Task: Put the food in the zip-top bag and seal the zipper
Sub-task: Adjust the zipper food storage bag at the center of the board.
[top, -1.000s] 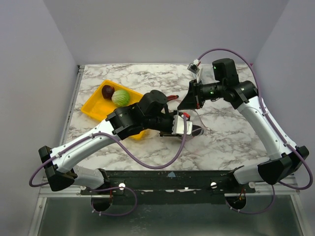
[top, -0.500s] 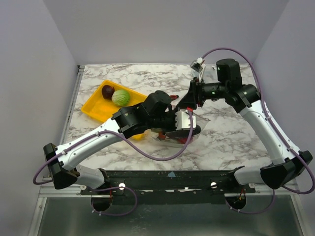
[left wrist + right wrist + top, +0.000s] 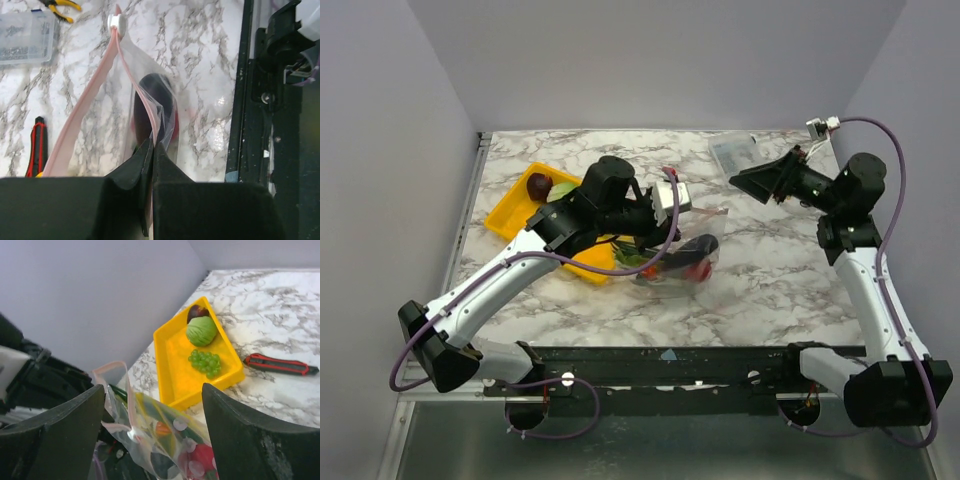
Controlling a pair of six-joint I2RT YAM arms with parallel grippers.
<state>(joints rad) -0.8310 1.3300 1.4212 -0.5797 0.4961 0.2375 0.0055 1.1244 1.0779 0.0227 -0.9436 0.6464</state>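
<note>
Food [image 3: 692,268] sits inside the zip-top bag [image 3: 675,262], which lies at table centre, just at 3 o'clock of the yellow tray [image 3: 175,365]. My left gripper [image 3: 152,150] pinches the zipper [image 3: 82,107] strip near one end, lifting the mouth, probably so the seal can be run along it. My right gripper [image 3: 152,435] hangs high at 2 o'clock, fingers spread wide and holding nothing, clear of the bag.
</note>
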